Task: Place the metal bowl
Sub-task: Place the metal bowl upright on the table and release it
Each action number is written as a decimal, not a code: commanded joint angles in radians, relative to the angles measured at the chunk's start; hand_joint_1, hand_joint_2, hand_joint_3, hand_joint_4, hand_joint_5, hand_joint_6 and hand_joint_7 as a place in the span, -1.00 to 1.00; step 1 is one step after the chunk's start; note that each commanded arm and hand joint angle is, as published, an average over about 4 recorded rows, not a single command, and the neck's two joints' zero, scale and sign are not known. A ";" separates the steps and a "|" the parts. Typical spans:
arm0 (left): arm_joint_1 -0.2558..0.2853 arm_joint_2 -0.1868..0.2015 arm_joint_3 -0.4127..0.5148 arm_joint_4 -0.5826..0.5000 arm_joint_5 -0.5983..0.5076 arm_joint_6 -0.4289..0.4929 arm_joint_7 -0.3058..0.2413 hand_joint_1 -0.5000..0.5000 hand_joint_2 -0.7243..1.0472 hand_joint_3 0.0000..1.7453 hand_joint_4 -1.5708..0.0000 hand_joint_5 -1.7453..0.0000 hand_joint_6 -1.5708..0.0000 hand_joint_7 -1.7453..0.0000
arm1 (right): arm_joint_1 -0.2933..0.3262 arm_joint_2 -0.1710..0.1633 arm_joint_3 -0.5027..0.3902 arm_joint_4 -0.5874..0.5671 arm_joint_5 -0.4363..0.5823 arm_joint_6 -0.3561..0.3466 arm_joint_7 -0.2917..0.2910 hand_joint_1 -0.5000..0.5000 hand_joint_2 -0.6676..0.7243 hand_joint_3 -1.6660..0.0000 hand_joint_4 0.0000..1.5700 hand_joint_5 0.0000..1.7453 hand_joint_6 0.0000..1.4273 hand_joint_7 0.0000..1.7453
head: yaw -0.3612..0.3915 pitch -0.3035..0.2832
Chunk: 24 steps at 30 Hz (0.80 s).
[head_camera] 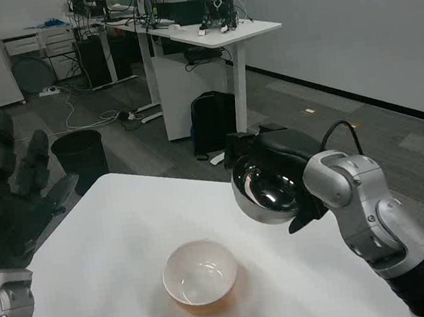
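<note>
Shiny metal bowl (266, 187), empty, hangs tilted above the white counter (113, 232), mouth facing the camera, clasped at its rim by the right robot hand (295, 171). Below sits an empty white bowl (200, 274) on the counter. Left robot hand (16, 171) is raised at the left edge, fingers spread, holding nothing; desks (212, 31) and a black bin (79, 155) stand behind.

Right hand (286, 161) holds metal bowl (266, 190) tilted above table (111, 217), near white bowl (200, 274).
</note>
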 commanded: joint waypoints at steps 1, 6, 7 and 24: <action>0.010 0.000 0.009 0.021 -0.007 -0.006 -0.001 -1.00 1.00 -1.00 1.00 1.00 1.00 1.00 | -0.021 -0.007 0.017 -0.006 0.000 0.012 0.009 -0.75 -0.82 -0.71 0.67 0.78 0.84 0.44 | 0.014 -0.021; 0.010 0.000 0.009 0.021 -0.007 -0.006 0.000 -1.00 1.00 -0.95 1.00 1.00 1.00 1.00 | -0.021 -0.011 0.020 -0.004 0.000 0.014 0.009 -0.67 -0.82 -0.71 0.67 0.78 0.84 0.38 | 0.006 -0.014; 0.010 0.000 0.009 0.021 -0.007 -0.006 0.000 -1.00 1.00 -0.95 1.00 1.00 1.00 1.00 | -0.020 -0.012 0.021 -0.004 0.000 0.015 0.009 -0.67 -0.82 -0.71 0.67 0.75 0.84 0.36 | 0.005 -0.015; 0.010 0.000 0.008 0.021 -0.012 -0.006 0.000 -1.00 1.00 -1.00 1.00 1.00 1.00 1.00 | -0.001 -0.004 0.019 0.077 -0.014 0.015 0.006 -0.69 -0.82 -0.79 0.71 0.78 0.84 0.44 | 0.012 -0.020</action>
